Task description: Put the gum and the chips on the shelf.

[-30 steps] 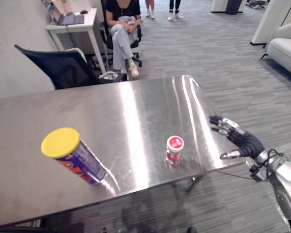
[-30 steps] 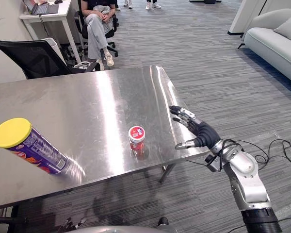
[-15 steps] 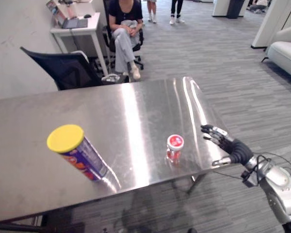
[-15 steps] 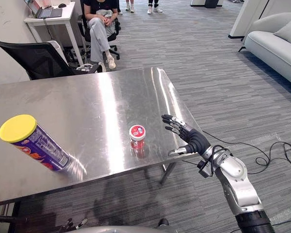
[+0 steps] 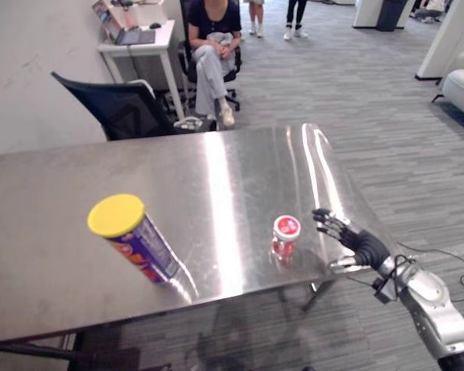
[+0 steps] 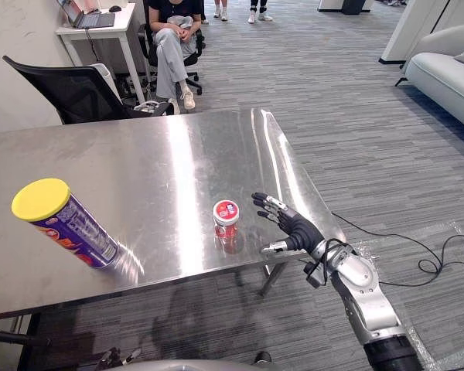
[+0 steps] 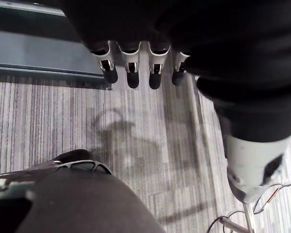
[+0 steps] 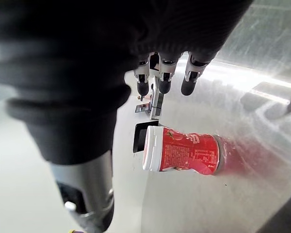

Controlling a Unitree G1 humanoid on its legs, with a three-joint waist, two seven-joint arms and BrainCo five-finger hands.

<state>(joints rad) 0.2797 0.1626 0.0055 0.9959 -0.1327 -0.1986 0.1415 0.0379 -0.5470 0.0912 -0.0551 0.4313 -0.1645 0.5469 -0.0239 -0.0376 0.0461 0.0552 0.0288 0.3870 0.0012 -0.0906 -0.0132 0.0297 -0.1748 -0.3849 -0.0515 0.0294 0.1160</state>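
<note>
Steel table (image 5: 216, 178): bare apart from the two task items, both near its front edge. Black office chair (image 5: 112, 108): behind the table's far edge, with a seated person (image 5: 210, 46) farther back beside a white desk (image 5: 143, 39). Chips can (image 5: 135, 243): purple tube with a yellow lid, standing on its base left of the middle of the front edge, untouched. Right hand (image 5: 357, 245): over the table's right edge close to the front right corner, palm turned toward the gum, fingers spread wide, holding nothing. Left hand (image 7: 155, 73): fingers straight and relaxed, hanging above the grey carpet, empty. Gum (image 5: 285, 235): small red bottle with a white cap, upright, just beside the right hand and not touching it
</note>
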